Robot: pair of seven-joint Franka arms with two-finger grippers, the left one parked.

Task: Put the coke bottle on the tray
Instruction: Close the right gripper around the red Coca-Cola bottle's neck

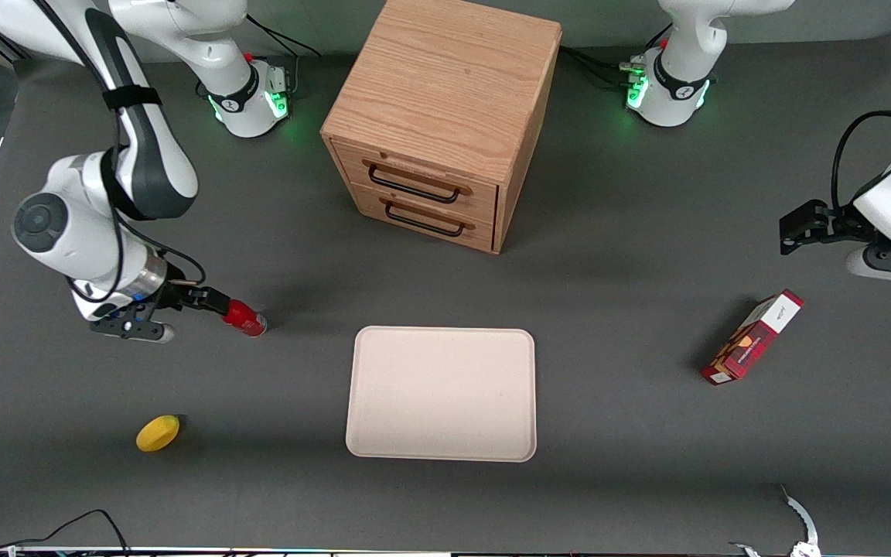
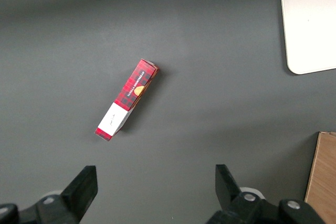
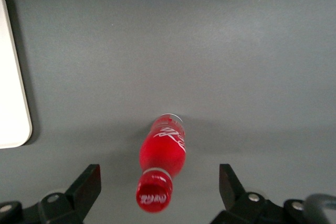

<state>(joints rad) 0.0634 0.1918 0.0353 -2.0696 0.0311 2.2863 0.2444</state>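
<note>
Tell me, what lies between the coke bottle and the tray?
Nothing: the front view shows only bare grey table between the coke bottle and the tray. The open tool hovers around the bottle's cap.

The gripper [image 1: 209, 299] hangs over the coke bottle [image 1: 245, 318] with its fingers [image 3: 86, 184] spread wide apart, the cap between them, near the working arm's end of the table [image 1: 275, 495]. Bare table lies between the bottle and the tray [image 1: 441, 393], whose whole flat is free. The lemon [image 1: 158, 432] sits nearer the front edge, the cabinet [image 1: 441, 116] at the back edge, and the carton [image 1: 752, 337] toward the parked arm's end, all apart from that stretch.
</note>
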